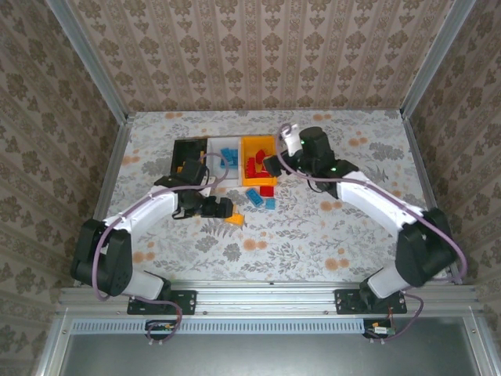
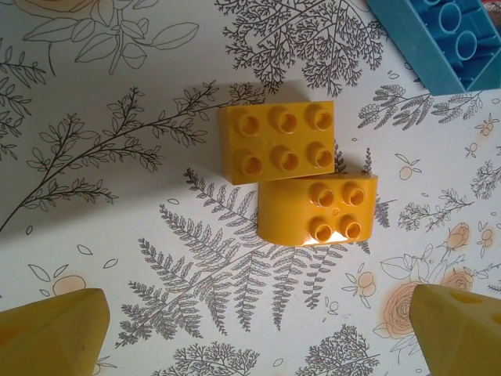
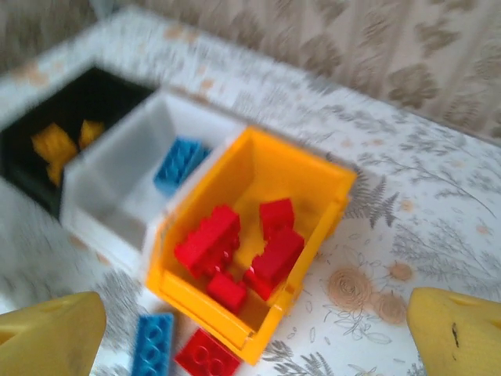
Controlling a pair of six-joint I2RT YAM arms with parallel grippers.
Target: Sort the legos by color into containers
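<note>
The left end effector (image 2: 250, 338) is hanging wide open over the surface (image 2: 102, 235), two glossy orange legos (image 2: 278, 141) lying touching each other just ahead of its fingertips (image 2: 55, 329), bare room spreading to their left. The right end effector (image 3: 250, 337) is gaping wide too, the orange-yellow bin (image 3: 297, 168) sitting just ahead holding red legos (image 3: 207, 239), the white bin (image 3: 109, 176) and black bin (image 3: 94, 98) adjoining it leftward, open surface lying rightward.

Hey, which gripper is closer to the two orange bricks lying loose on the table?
Left. The left gripper is open right next to the orange bricks. The right gripper is farther off, open, by the near end of the orange-yellow bin.
</note>
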